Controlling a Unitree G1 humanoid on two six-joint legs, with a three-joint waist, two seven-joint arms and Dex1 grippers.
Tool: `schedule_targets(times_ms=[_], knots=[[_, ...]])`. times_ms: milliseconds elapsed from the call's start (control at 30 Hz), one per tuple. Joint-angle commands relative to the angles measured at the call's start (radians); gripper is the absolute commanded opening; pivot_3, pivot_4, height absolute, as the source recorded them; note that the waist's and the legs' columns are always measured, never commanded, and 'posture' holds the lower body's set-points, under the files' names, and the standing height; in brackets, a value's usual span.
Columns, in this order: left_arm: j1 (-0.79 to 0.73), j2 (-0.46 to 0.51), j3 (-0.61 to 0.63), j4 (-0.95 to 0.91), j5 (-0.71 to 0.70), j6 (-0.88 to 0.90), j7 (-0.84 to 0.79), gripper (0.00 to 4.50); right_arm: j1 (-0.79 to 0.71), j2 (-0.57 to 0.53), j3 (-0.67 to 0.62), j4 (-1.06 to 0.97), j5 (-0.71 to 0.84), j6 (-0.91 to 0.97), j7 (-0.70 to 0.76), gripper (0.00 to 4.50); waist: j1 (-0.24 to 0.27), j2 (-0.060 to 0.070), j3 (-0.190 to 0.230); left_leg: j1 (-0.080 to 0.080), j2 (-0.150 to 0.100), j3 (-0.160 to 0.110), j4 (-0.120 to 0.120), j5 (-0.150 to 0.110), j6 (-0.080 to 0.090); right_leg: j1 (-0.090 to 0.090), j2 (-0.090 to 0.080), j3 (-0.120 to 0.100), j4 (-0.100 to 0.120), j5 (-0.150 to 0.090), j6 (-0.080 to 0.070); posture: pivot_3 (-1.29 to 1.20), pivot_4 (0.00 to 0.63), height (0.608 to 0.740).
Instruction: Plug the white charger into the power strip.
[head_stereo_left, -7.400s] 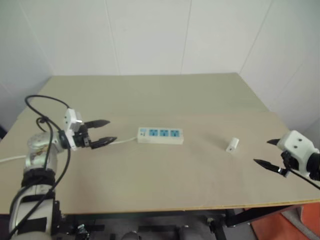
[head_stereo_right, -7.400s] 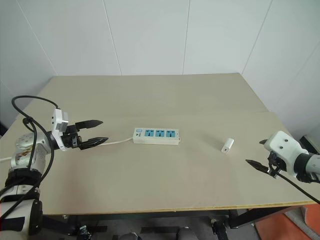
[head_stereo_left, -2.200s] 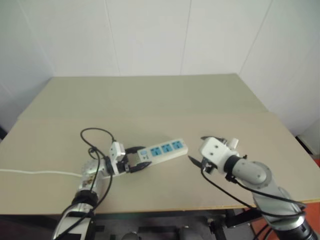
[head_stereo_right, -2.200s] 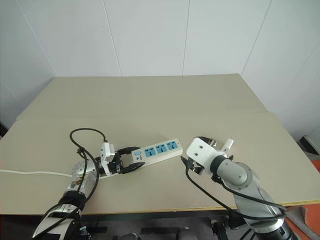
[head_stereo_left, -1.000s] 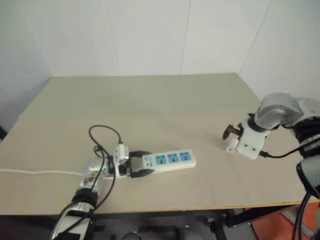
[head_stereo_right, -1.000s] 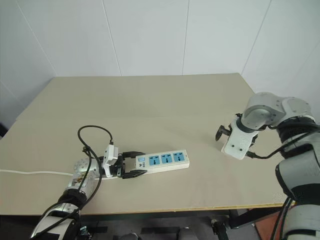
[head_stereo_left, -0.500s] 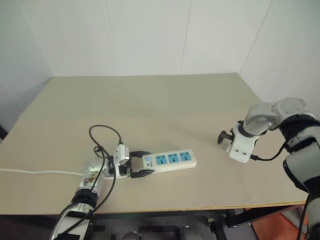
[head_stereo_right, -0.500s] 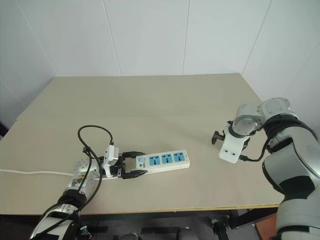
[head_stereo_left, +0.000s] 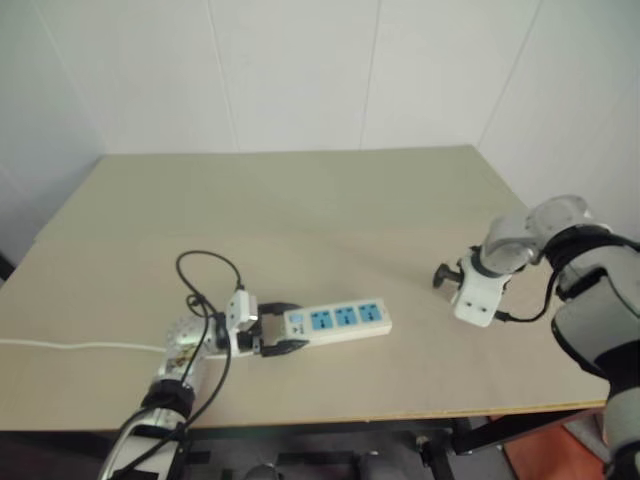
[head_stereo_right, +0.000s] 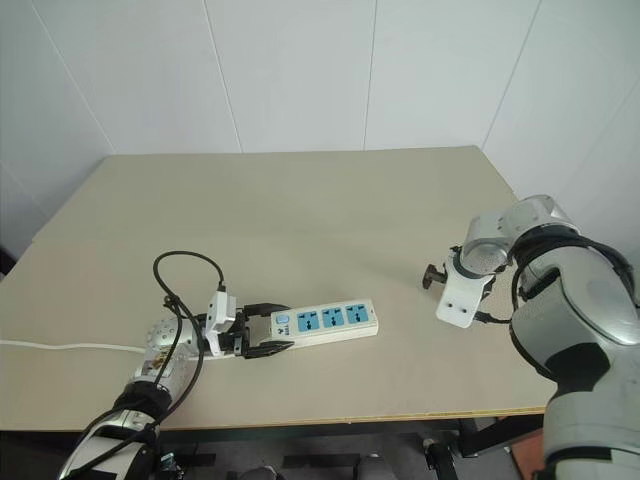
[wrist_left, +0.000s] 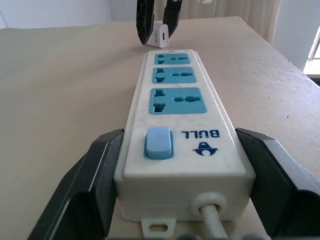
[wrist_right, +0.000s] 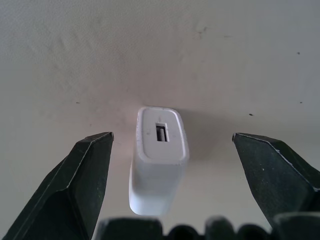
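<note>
Over the white charger, the open right hand has lowered; left hand still grips the power strip.

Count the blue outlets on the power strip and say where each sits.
3, in a row along the power strip: one next to the switch, one in the middle, one at the far end.
</note>
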Motion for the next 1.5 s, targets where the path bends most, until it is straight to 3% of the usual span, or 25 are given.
schedule_targets(times_ms=[33, 300, 467, 600, 833, 967, 1100, 1267, 1500], knots=[[0.024, 0.013, -0.024, -0.002, 0.037, -0.002, 0.01, 3.25, -0.035, 0.001, 0.023, 0.01, -0.032, 0.021, -0.054, 3.91, -0.003, 0.0, 0.0, 0.0, 0.0, 0.0, 0.0, 0.0, 0.0, 0.0, 0.0, 0.0, 0.0, 0.0, 0.0, 0.0, 0.15, 0.74], [0.042, 0.014, -0.031, -0.021, 0.039, -0.002, 0.018, 3.25, -0.044, 0.012, 0.074, 0.03, -0.079, 0.022, -0.13, 1.16, -0.01, 0.001, 0.0, 0.0, 0.0, 0.0, 0.0, 0.0, 0.0, 0.0, 0.0, 0.0, 0.0, 0.0, 0.0, 0.0, 0.15, 0.74], [0.039, 0.014, -0.035, -0.018, 0.045, -0.004, 0.023, 3.25, -0.055, 0.015, 0.061, 0.05, -0.053, 0.008, -0.125, 1.13, -0.01, 0.001, 0.0, 0.0, 0.0, 0.0, 0.0, 0.0, 0.0, 0.0, 0.0, 0.0, 0.0, 0.0, 0.0, 0.0, 0.15, 0.74], [0.032, 0.011, -0.037, -0.013, 0.047, -0.005, 0.024, 3.25, -0.051, 0.006, -0.048, 0.1, 0.09, 0.009, -0.001, 1.13, -0.01, 0.001, 0.0, 0.0, 0.0, 0.0, 0.0, 0.0, 0.0, 0.001, 0.0, 0.0, 0.0, 0.0, 0.0, 0.0, 0.15, 0.74], [0.02, 0.012, -0.04, -0.008, 0.044, -0.001, 0.019, 3.25, 0.049, -0.005, -0.509, 0.141, 0.656, 0.15, 0.455, 1.13, -0.009, 0.001, 0.0, 0.003, 0.0, -0.001, 0.0, 0.0, 0.0, 0.005, 0.0, -0.001, -0.001, 0.0, 0.0, 0.0, 0.15, 0.74], [0.011, 0.024, -0.042, 0.002, 0.034, 0.009, -0.007, 3.25, 0.184, 0.032, -0.829, -0.085, 1.128, 0.509, 0.793, 1.13, -0.01, 0.001, 0.0, 0.009, 0.001, -0.003, -0.001, 0.0, 0.001, 0.014, 0.0, -0.003, -0.005, 0.0, 0.0, 0.0, 0.15, 0.74], [-0.013, 0.039, -0.05, 0.041, 0.04, -0.002, -0.045, 3.25, 0.401, 0.051, -0.988, -0.521, 1.455, 0.976, 0.867, 1.13, -0.004, 0.001, 0.0, 0.008, 0.001, -0.005, -0.001, 0.0, 0.001, 0.015, 0.0, -0.004, -0.004, 0.0, 0.0, 0.0, 0.15, 0.74], [-0.047, 0.049, -0.053, 0.094, 0.04, -0.014, -0.079, 3.25, 0.588, 0.097, -1.034, -0.838, 1.637, 1.242, 0.86, 1.13, 0.002, 0.001, 0.0, 0.008, 0.001, -0.005, -0.001, 0.0, 0.001, 0.014, 0.0, -0.004, -0.004, 0.0, 0.0, 0.0, 0.15, 0.74], [-0.07, 0.056, -0.049, 0.117, 0.037, -0.022, -0.101, 3.25, 0.612, 0.246, -0.993, -0.86, 1.68, 1.256, 0.882, 1.13, 0.0, 0.001, 0.0, 0.009, 0.001, -0.005, -0.001, 0.0, 0.001, 0.014, 0.001, -0.004, -0.004, 0.0, 0.0, 0.0, 0.15, 0.74]])
